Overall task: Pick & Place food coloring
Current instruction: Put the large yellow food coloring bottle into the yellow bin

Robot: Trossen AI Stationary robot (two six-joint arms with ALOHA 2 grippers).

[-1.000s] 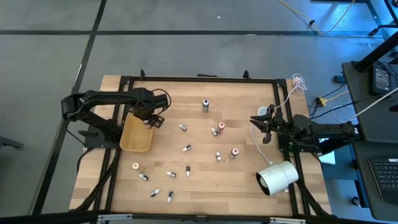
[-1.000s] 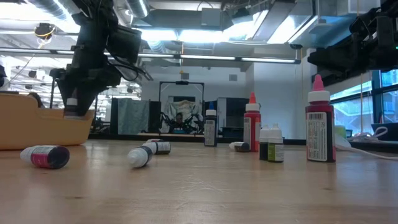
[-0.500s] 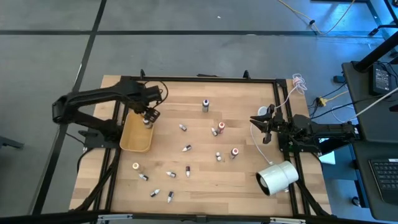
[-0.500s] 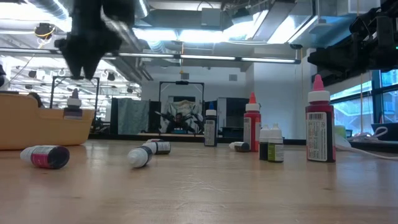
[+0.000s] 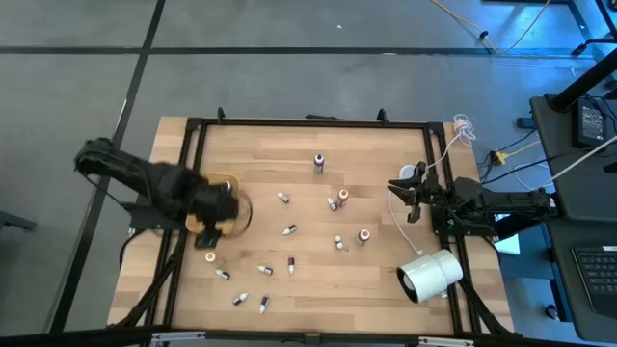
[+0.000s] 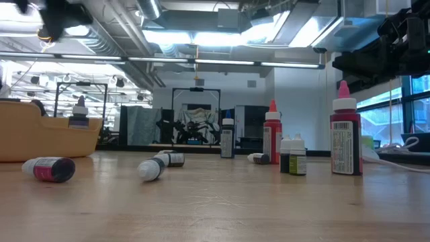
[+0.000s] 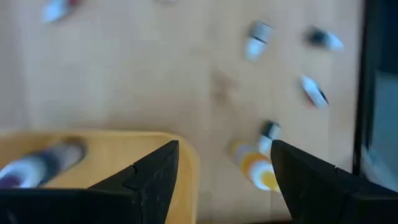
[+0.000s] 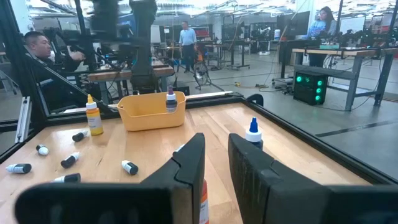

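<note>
At the table's left, the left gripper (image 7: 217,171) hangs over the tan tray (image 5: 237,214) with its fingers spread and nothing between them. One food coloring bottle (image 6: 79,112) stands upright in the tray, so by my reading the task has barely started. The remaining bottles (image 5: 289,229) are scattered over the table's middle, some standing, most lying, small with white, red or orange caps. At the right edge, the right gripper (image 8: 214,165) waits, fingers slightly apart.

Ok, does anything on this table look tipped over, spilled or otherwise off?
Yes: many dropper bottles lie on their sides across the table, such as one in front of the tan tray. A large white cylinder also lies tipped at the edge. No spill shows.
</note>
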